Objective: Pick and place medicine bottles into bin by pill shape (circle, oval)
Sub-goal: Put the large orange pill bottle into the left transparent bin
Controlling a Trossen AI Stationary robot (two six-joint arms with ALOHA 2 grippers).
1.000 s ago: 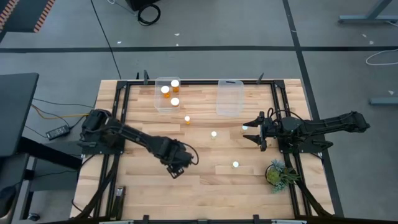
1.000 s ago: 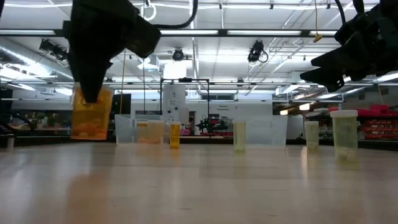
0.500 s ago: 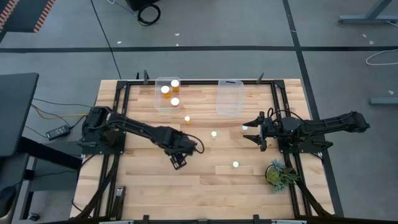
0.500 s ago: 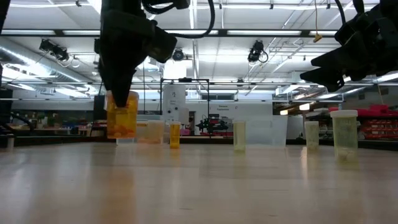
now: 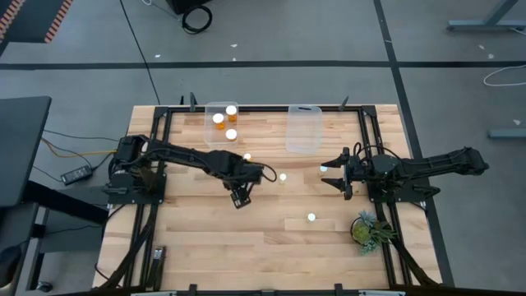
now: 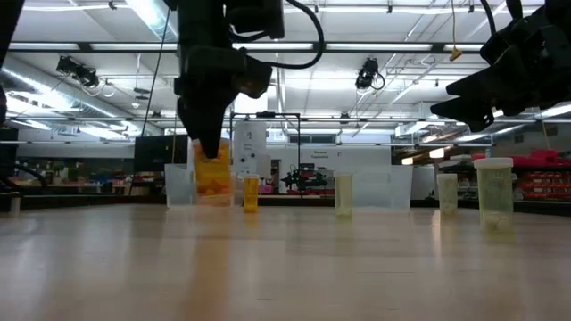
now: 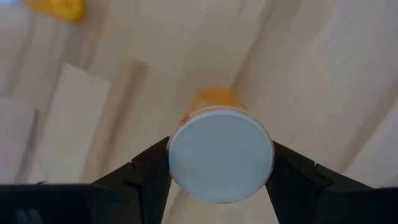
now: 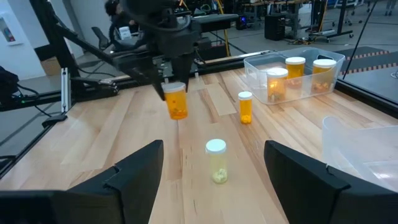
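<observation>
Wooden tabletop, carry phase. A bottle [image 7: 221, 152] is clamped at its white cap between the narrowed jaws of the left gripper [image 5: 240, 196] and held clear of the table [image 5: 271, 247]. Over the last second it has been carried from the table's front-left toward the left bin [image 5: 220, 125], where three bottles already stand, so a drop there is judged next. The right gripper [image 5: 339, 170], jaws wide and empty, waits near the loose bottles at centre-right.
</observation>
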